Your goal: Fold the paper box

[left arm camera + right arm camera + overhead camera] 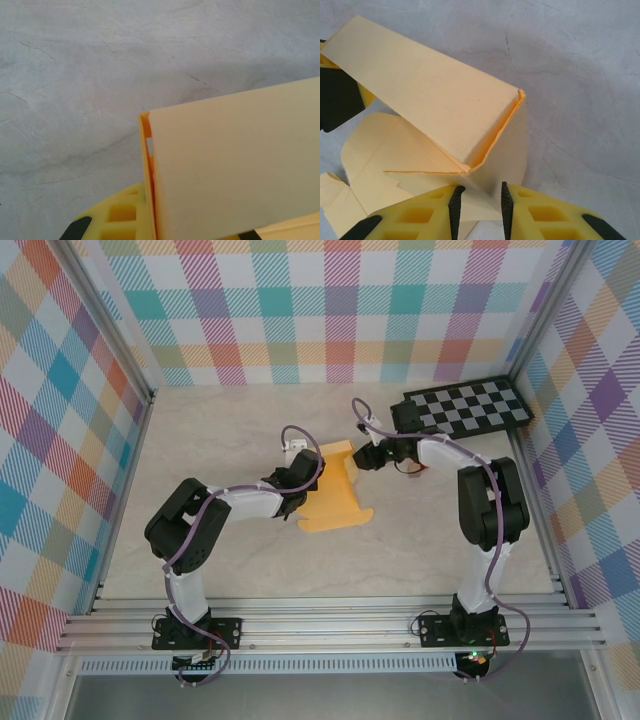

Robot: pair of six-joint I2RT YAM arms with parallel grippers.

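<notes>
The thin tan-yellow die-cut cardboard paper box (pixel 338 502) lies partly folded near the middle of the pale marbled desk (pixel 240 560), between the two arms. One long panel is raised and creased over the flat sheet, whose scalloped tabs rest on the desk. The left gripper (pixel 303 480) is at the box's left edge with its jaws clenched, seemingly on the end of that raised panel, though the wrist view is mostly blocked by cardboard. The right gripper (pixel 479 202) is at the box's far right corner. Its jaws stand partly apart with a flap lying in the gap, not pinched. A black-and-grey checkerboard (pixel 465 405) sits in the far right corner.
</notes>
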